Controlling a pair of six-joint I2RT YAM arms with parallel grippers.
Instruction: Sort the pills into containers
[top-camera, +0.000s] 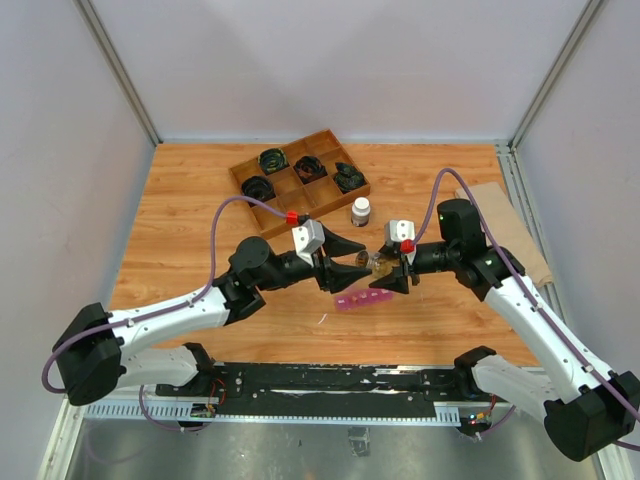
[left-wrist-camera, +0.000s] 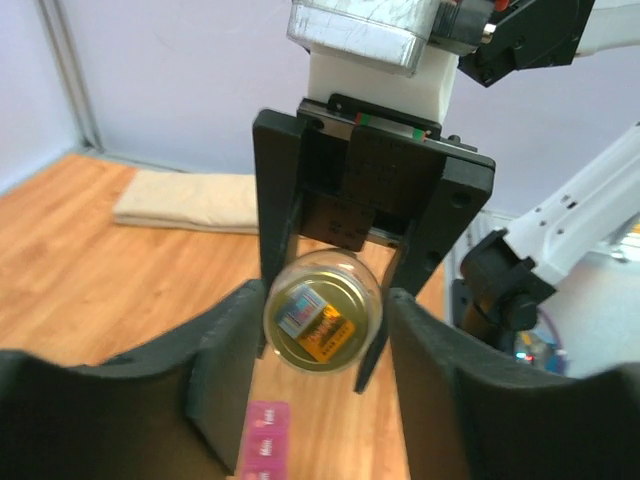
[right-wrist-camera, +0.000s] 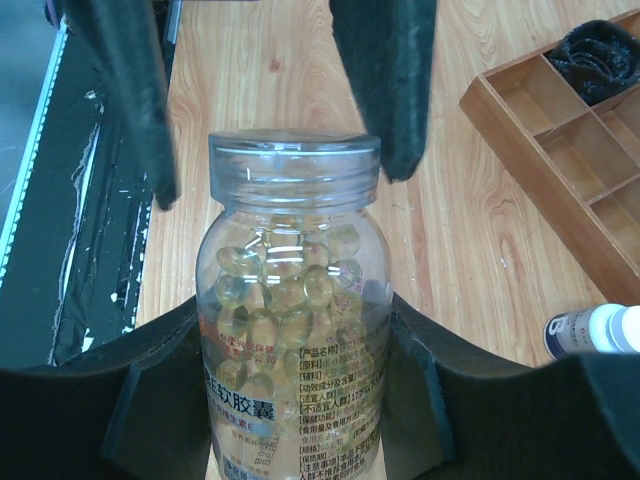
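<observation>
My right gripper (top-camera: 388, 270) is shut on a small clear glass jar (top-camera: 379, 265) and holds it level above the table, lid toward the left arm. In the right wrist view the jar (right-wrist-camera: 290, 330) is full of yellowish pills (right-wrist-camera: 285, 285) and sits between my own fingers. My left gripper (top-camera: 350, 263) is open, and its fingers flank the jar's lid (right-wrist-camera: 295, 160) with a small gap on one side. The left wrist view shows the lid end (left-wrist-camera: 322, 318) between my fingers. The pink strip of containers (top-camera: 362, 297) lies on the table just below the jar and shows in the left wrist view (left-wrist-camera: 265, 440).
A brown wooden divided tray (top-camera: 318, 196) with black coiled items stands at the back; it also shows in the right wrist view (right-wrist-camera: 545, 95). A white-capped bottle (top-camera: 360, 210) stands in front of it. A beige flat pad (top-camera: 505, 225) lies at the right edge.
</observation>
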